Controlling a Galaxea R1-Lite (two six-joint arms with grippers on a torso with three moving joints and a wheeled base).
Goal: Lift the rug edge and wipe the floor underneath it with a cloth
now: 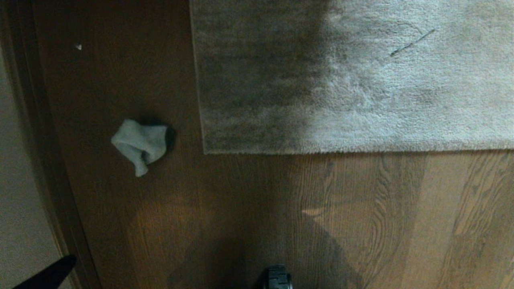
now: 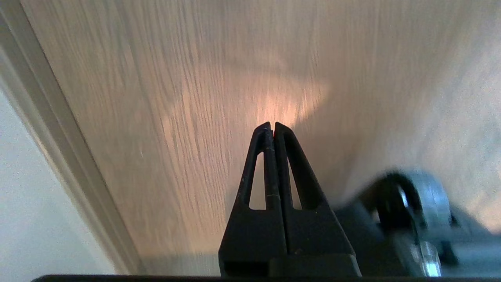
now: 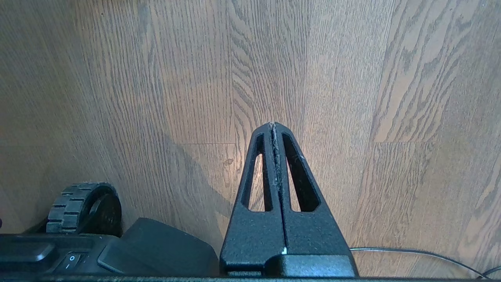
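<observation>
in the head view the fuzzy pale cloth (image 1: 139,145) is lying crumpled on the wood-grain floor (image 1: 249,216), just beside the rug edge (image 1: 209,151), whose shaggy grey corner is lying flat, not yet lifted. in the left wrist view the left gripper (image 2: 273,125) is hanging clenched and empty over bare planks. in the right wrist view the right gripper (image 3: 273,125) is sitting pinched together, likely parked by the robot's wheel (image 3: 80,207).
</observation>
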